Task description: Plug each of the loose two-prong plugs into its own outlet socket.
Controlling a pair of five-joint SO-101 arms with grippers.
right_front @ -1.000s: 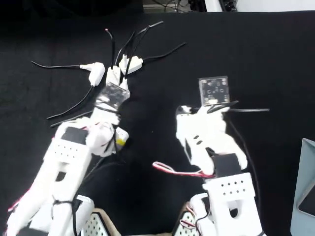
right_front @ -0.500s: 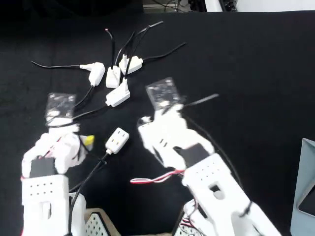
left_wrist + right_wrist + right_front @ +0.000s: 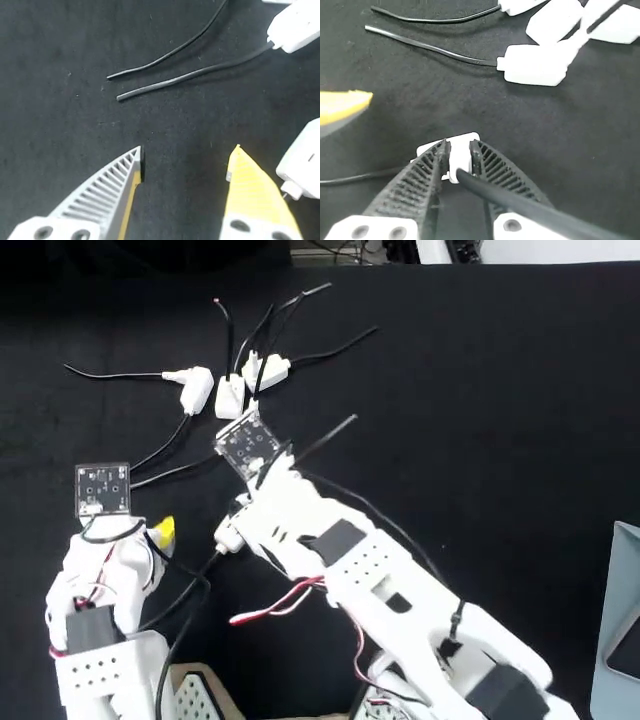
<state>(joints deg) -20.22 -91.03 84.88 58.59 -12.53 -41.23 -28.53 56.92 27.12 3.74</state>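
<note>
Three white two-prong plugs (image 3: 195,388) (image 3: 230,396) (image 3: 266,368) lie at the far left with black leads fanned out. My right arm stretches across to the left, and a fourth plug (image 3: 535,65) lies just beyond its gripper. My right gripper (image 3: 232,532) (image 3: 459,150) is shut on a white plug above the white outlet socket (image 3: 461,141) (image 3: 226,537), which rests on the black table. My left gripper (image 3: 160,533) (image 3: 187,160) stands open beside it, low over bare cloth with nothing between its fingers. The socket (image 3: 305,160) is just to one side of its yellow finger (image 3: 250,190).
The socket's black cable (image 3: 190,595) runs back toward the arm bases at the near edge. Loose black lead ends (image 3: 165,85) lie ahead of the left gripper. A grey-blue box (image 3: 620,630) stands at the right edge. The right half of the table (image 3: 500,420) is bare cloth.
The right arm has swung from the middle to the left with its gripper still shut. The left arm has drawn back from the plugs to the near left.
</note>
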